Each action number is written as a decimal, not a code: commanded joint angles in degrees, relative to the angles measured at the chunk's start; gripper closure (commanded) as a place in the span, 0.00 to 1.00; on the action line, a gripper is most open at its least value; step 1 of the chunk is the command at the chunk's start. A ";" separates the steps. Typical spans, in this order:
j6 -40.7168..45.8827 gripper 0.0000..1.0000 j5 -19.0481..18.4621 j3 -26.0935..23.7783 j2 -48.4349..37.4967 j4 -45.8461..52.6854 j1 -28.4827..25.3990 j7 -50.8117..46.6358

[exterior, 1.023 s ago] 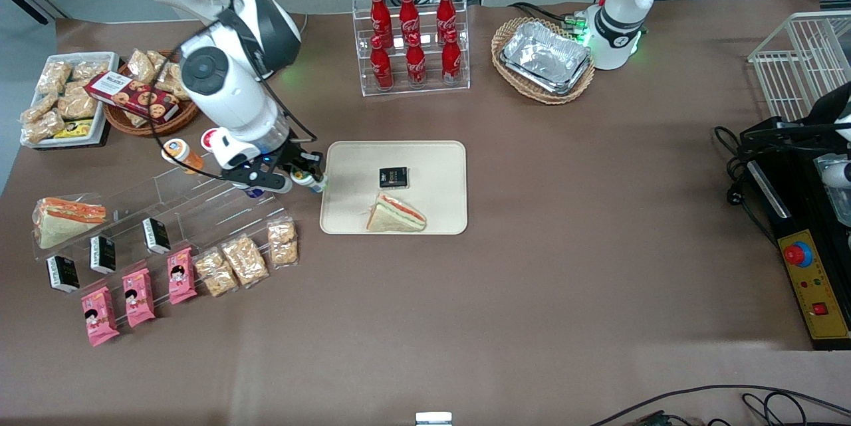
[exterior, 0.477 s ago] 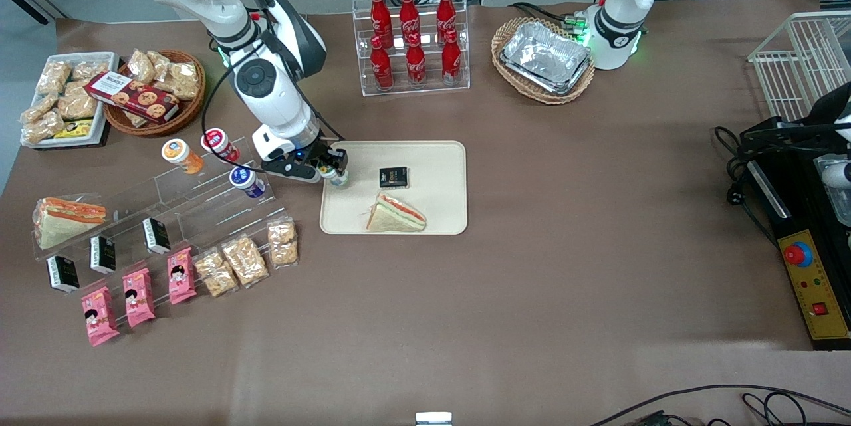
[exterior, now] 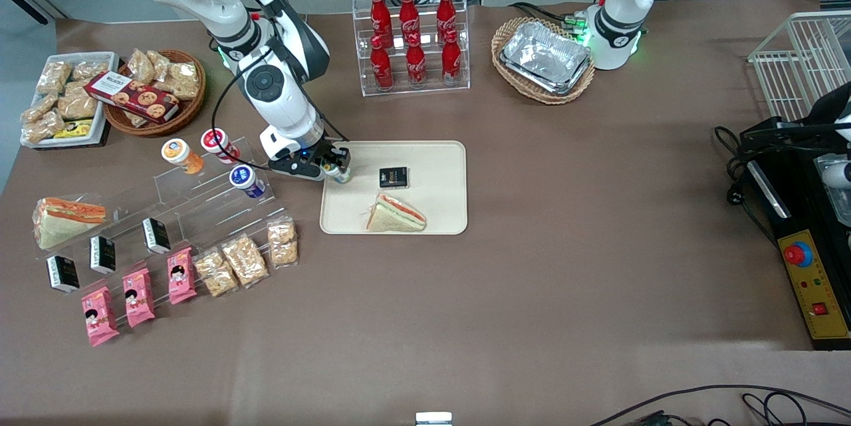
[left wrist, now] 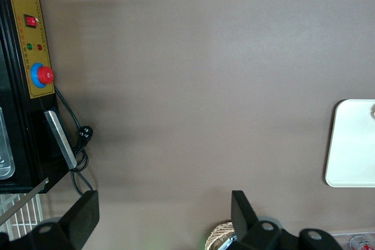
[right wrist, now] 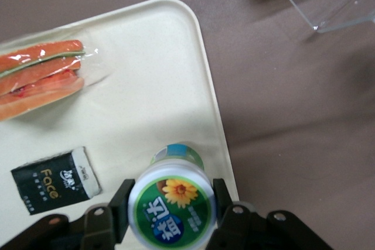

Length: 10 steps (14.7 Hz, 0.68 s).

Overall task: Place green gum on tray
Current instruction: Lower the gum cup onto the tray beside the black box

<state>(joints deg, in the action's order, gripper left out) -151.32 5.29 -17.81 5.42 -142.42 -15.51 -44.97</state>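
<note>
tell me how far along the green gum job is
Done: the green gum is off the rack and over the tray, near the edge closest to the working arm. In hand: the gripper is shut on it, above the tray beside the black packet. Left: lower it, release, and withdraw.

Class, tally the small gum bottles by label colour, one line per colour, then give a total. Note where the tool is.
orange-labelled bottle: 1
red-labelled bottle: 1
blue-labelled bottle: 1
green gum: 1, gripped by the tool over the tray, near its rim
Total: 4
</note>
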 commanded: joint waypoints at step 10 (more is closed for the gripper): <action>-6.80 0.00 0.25 0.06 4.07 -1.19 -1.80 -4.87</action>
<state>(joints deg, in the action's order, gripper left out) -156.73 5.29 -17.82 8.82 -143.64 -16.76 -48.22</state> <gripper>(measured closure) 0.330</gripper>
